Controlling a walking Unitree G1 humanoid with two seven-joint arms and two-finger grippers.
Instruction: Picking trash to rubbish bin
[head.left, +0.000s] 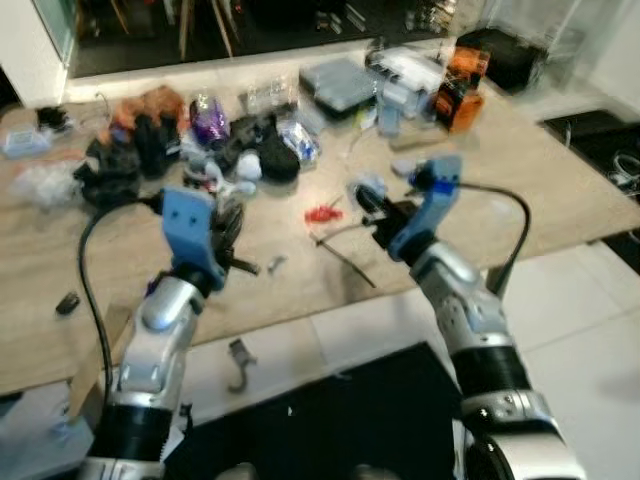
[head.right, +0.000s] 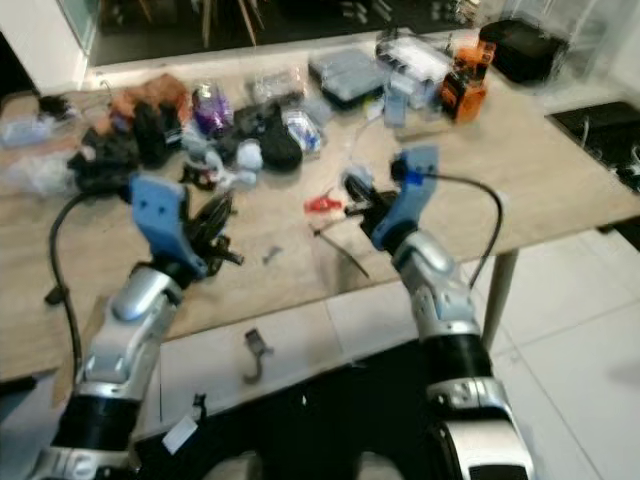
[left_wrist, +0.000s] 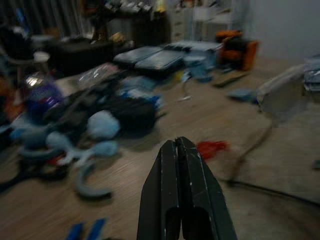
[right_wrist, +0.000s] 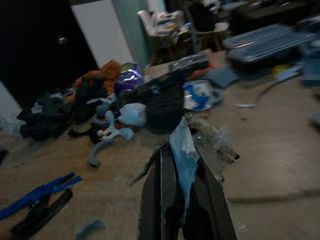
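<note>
Your right gripper (right_wrist: 186, 200) pinches 1 soft, light wrapper (right_wrist: 192, 145) (it could slip), so keep the squeeze low on its crumpled middle.

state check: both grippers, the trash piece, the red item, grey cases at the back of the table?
left gripper: fingers shut, empty, held above the table.
right gripper: fingers shut on the trash wrapper, raised over the table.
trash wrapper: pale blue and clear plastic, crumpled, pinched between the right fingers.
red item: lying loose on the table, ungrasped.
grey cases: lids closed, flat on the table.
</note>
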